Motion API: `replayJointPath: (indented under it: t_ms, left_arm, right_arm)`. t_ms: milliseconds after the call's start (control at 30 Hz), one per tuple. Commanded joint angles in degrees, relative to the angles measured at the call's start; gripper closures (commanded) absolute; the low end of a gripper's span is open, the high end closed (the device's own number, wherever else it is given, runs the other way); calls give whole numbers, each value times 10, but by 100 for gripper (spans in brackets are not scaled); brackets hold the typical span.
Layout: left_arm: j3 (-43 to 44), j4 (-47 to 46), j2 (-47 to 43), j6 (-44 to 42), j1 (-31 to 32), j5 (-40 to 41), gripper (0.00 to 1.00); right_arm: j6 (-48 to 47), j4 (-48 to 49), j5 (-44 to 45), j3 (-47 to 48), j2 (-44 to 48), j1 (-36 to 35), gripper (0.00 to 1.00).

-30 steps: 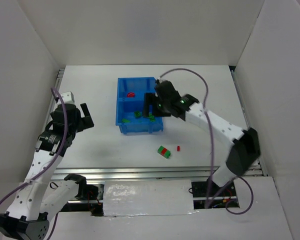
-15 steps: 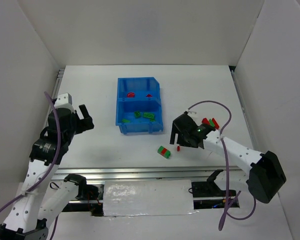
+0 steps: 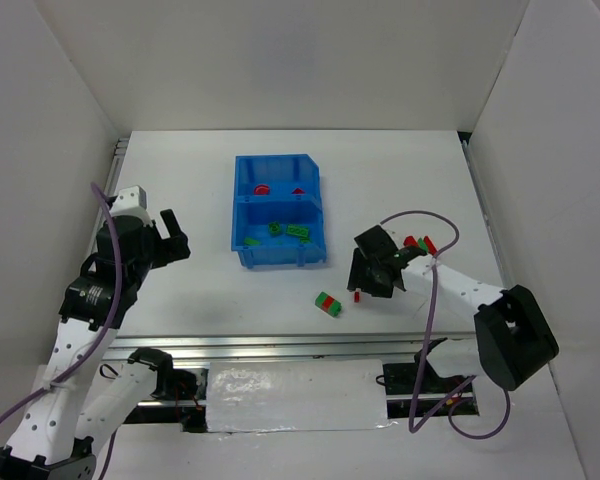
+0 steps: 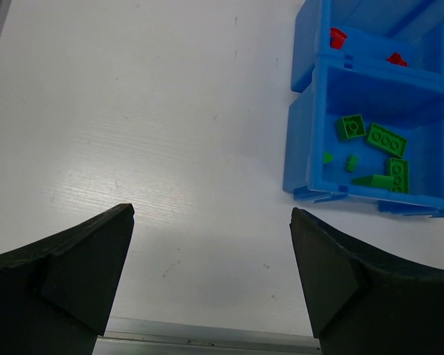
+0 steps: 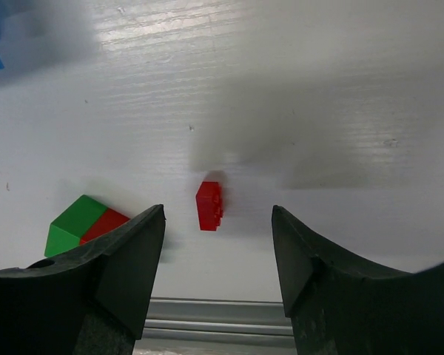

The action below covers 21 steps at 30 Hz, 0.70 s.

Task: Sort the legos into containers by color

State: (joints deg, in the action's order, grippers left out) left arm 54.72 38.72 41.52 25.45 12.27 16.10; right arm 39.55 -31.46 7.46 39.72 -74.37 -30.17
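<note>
White worktop [image 3: 180, 180] carrying a blue bin [image 3: 280, 258], with a green-red-green brick stack [image 3: 328, 302] and a lone red brick [image 5: 209, 205] lying just apart nearby.

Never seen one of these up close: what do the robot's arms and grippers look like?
The left arm and right arm have white shells with black joints. A thin purple cable loops along each. The left gripper and right gripper are black, with two wedge-shaped fingers.

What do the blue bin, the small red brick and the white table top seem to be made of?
Blue bin: moulded plastic, smooth and slightly glossy, with thin even walls and ribbed corners.
Red brick: hard plastic, it seems; one uniform colour, with small bumps along one side.
Table top: probably painted or laminated board; it shows faint streaks and a soft glare.
</note>
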Motion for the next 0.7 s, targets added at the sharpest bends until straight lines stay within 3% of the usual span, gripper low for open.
replayJointPath:
  t_ms: [0, 267, 500, 533, 567, 600, 667]
  left_arm:
    - [2, -22, -2, -13, 3, -11, 0]
    - [0, -27, -2, -14, 3, -10, 1]
    - [18, -11, 50, -13, 1, -8, 1]
    - [9, -15, 29, -13, 1, -11, 0]
    - [5, -21, 18, -15, 1, -12, 0]
    - [0, -26, 6, -15, 1, -11, 1]
    - [-4, -30, -10, -15, 1, -6, 1]
  right_arm:
    - [-3, 35, -14, -6, -12, -1, 34]
    - [12, 24, -18, -17, -39, -12, 43]
    - [40, 25, 0, -18, -67, -37, 62]
    - [39, 26, -1, -19, -70, -38, 67]
    - [39, 26, 1, -18, -69, -42, 88]
    - [39, 25, 3, -17, -68, -41, 98]
    - [36, 25, 5, -11, -54, -41, 100]
